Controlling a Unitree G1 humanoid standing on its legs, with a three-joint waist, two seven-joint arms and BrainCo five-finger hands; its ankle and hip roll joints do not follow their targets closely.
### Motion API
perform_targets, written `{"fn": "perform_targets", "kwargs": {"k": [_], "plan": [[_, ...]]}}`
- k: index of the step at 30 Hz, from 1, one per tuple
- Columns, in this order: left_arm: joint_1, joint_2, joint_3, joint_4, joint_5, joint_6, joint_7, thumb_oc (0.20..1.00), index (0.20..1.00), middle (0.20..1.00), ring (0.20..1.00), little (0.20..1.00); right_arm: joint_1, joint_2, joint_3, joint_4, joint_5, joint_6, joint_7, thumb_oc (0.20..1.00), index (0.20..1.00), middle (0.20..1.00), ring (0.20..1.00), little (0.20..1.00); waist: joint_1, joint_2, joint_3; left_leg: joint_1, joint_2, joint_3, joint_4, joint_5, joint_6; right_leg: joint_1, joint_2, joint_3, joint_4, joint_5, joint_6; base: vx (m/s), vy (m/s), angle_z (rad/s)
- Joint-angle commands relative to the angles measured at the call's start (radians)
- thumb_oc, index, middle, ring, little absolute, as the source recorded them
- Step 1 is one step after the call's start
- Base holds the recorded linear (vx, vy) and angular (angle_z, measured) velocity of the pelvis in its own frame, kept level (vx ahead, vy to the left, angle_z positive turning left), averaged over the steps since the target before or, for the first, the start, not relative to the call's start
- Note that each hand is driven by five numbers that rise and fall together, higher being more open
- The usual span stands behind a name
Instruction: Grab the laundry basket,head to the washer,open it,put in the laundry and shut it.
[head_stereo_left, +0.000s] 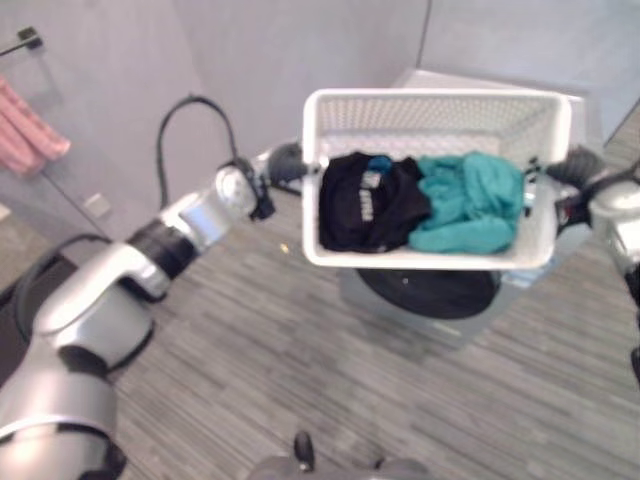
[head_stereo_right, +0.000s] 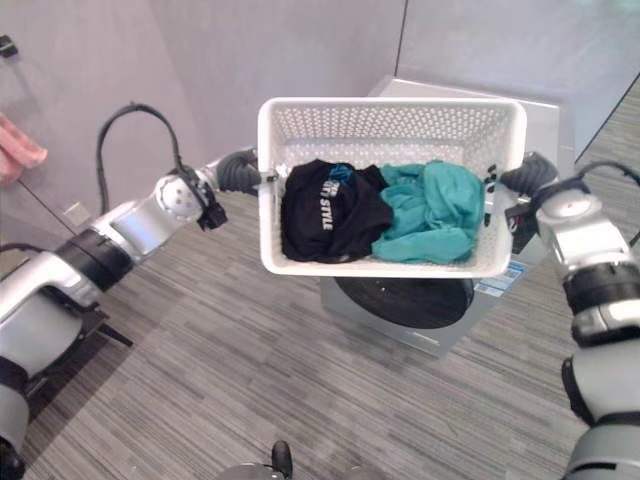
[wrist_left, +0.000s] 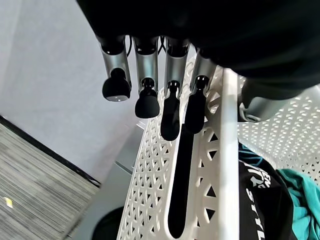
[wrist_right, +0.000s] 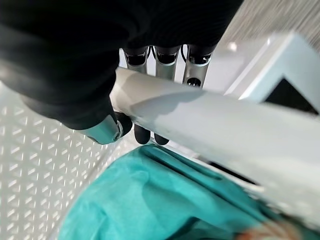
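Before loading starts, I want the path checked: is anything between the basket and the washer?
Nothing visible. The basket, held by the left hand and right hand, hangs directly above the washer, whose dark door looks shut.

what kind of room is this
Probably a home laundry or utility corner. A front-loading washer stands on the grey plank floor against a plain wall, a pink towel hangs on a rail, and the white basket holds a black shirt and teal clothes.
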Motion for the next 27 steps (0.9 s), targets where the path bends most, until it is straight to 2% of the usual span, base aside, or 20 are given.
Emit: {"fn": "perform_targets", "kwargs": {"k": [1,5,8,10,11,13,14,16,18,19,20,23,25,27], "plan": [[-0.272,-0.195,-0.005,0.063,-0.006,-0.168,0.072,0.2,0.2,0.2,0.2,0.2,-0.222,0.106,0.068,-0.123,0.01,-0.158,0.014,0.2,0.2,0.2,0.2,0.2,0.013,0.009,-0.12,0.089,0.137,0.0,0.032,-0.07,-0.095,-0.137,-0.055,-0.02,0.02,0.097,0.107,0.02,-0.048,-0.07],[-0.301,-0.211,0.0,0.12,-0.002,-0.17,0.096,0.2,0.2,0.2,0.2,0.2,-0.232,0.103,0.079,-0.114,0.027,-0.163,0.01,0.2,0.2,0.2,0.2,0.2,-0.007,0.006,-0.113,0.079,0.157,-0.01,0.047,-0.051,-0.108,-0.15,-0.031,-0.008,0.037,0.08,0.09,0.03,-0.088,0.01],[-0.321,-0.209,0.006,0.189,-0.013,-0.165,0.112,0.2,0.2,0.2,0.2,0.2,-0.233,0.096,0.088,-0.096,0.046,-0.166,0.004,0.2,0.2,0.2,0.2,0.2,-0.021,0.0,-0.106,0.066,0.196,-0.015,0.108,-0.008,-0.128,-0.145,0.005,0.004,0.047,0.06,0.064,0.07,-0.172,-0.01],[-0.343,-0.188,0.003,0.215,-0.028,-0.156,0.114,0.2,0.2,0.2,0.2,0.2,-0.225,0.092,0.087,-0.08,0.061,-0.169,0.006,0.2,0.2,0.2,0.2,0.2,-0.016,-0.015,-0.086,-0.001,0.238,-0.039,0.271,0.088,-0.137,-0.127,0.035,0.017,0.053,0.053,0.031,0.06,-0.257,0.05],[-0.362,-0.184,0.002,0.232,-0.036,-0.151,0.119,0.2,0.2,0.2,0.2,0.2,-0.228,0.097,0.088,-0.074,0.066,-0.169,0.005,0.2,0.2,0.2,0.2,0.2,-0.011,-0.025,-0.077,-0.036,0.239,-0.063,0.35,0.111,-0.129,-0.119,0.043,0.023,0.055,0.05,0.017,0.08,-0.273,-0.07],[-0.376,-0.164,-0.011,0.281,-0.052,-0.144,0.113,0.2,0.2,0.2,0.2,0.2,-0.232,0.113,0.099,-0.038,0.079,-0.17,0.003,0.2,0.2,0.2,0.2,0.2,-0.007,-0.04,-0.062,-0.103,0.228,-0.093,0.488,0.134,-0.11,-0.103,0.055,0.032,0.053,0.046,-0.008,0.1,-0.202,-0.15],[-0.395,-0.163,-0.019,0.296,-0.069,-0.142,0.12,0.2,0.2,0.2,0.2,0.2,-0.246,0.115,0.11,-0.021,0.086,-0.164,0.001,0.2,0.2,0.2,0.2,0.2,-0.004,-0.041,-0.056,-0.137,0.218,-0.092,0.493,0.122,-0.099,-0.095,0.058,0.033,0.047,0.04,-0.011,0.11,-0.08,-0.21],[-0.427,-0.143,-0.028,0.328,-0.073,-0.14,0.124,0.2,0.2,0.2,0.2,0.2,-0.269,0.115,0.13,-0.001,0.094,-0.162,0.001,0.2,0.2,0.2,0.2,0.2,0.01,-0.037,-0.054,-0.185,0.157,-0.096,0.403,0.055,-0.082,-0.076,0.061,0.05,0.032,0.026,0.0,0.2,0.025,-0.1],[-0.44,-0.13,-0.045,0.358,-0.068,-0.135,0.116,0.2,0.2,0.2,0.2,0.2,-0.268,0.117,0.137,0.016,0.097,-0.163,0.006,0.2,0.2,0.2,0.2,0.2,0.023,-0.026,-0.057,-0.216,0.139,-0.109,0.259,0.038,-0.086,-0.063,0.074,0.062,0.033,0.005,0.008,0.29,0.099,0.04],[-0.451,-0.116,-0.056,0.359,-0.062,-0.141,0.116,0.2,0.2,0.2,0.2,0.2,-0.265,0.128,0.14,0.049,0.099,-0.181,0.003,0.2,0.2,0.2,0.2,0.2,0.049,-0.019,-0.047,-0.244,0.118,-0.13,0.122,0.078,-0.097,-0.038,0.081,0.072,0.051,-0.026,0.013,0.37,0.106,-0.24],[-0.458,-0.111,-0.062,0.366,-0.062,-0.143,0.117,0.2,0.2,0.2,0.2,0.2,-0.265,0.129,0.14,0.069,0.102,-0.185,0.002,0.2,0.2,0.2,0.2,0.2,0.059,-0.015,-0.043,-0.261,0.113,-0.147,0.086,0.084,-0.102,-0.028,0.088,0.077,0.06,-0.038,0.016,0.39,0.101,-0.38],[-0.459,-0.108,-0.064,0.38,-0.066,-0.146,0.119,0.2,0.2,0.2,0.2,0.2,-0.275,0.142,0.142,0.118,0.105,-0.192,0.001,0.2,0.2,0.2,0.2,0.2,0.067,-0.015,-0.034,-0.276,0.108,-0.141,0.077,0.093,-0.111,-0.007,0.084,0.083,0.082,-0.064,0.02,0.21,0.063,-0.41],[-0.472,-0.107,-0.077,0.406,-0.05,-0.151,0.125,0.2,0.2,0.2,0.2,0.2,-0.3,0.165,0.145,0.171,0.1,-0.183,0.004,0.2,0.2,0.2,0.2,0.2,0.074,0.005,-0.074,-0.24,0.104,-0.128,0.071,0.096,-0.101,0.033,0.07,0.104,0.08,-0.09,0.037,0.43,0.197,-0.36],[-0.464,-0.085,-0.089,0.416,-0.038,-0.152,0.125,0.2,0.2,0.2,0.2,0.2,-0.293,0.191,0.143,0.196,0.09,-0.183,0.01,0.2,0.2,0.2,0.2,0.2,0.087,0.003,-0.103,-0.228,0.083,-0.117,0.103,0.068,-0.083,0.038,0.043,0.129,0.123,-0.096,0.048,0.46,0.229,-0.42]]}}
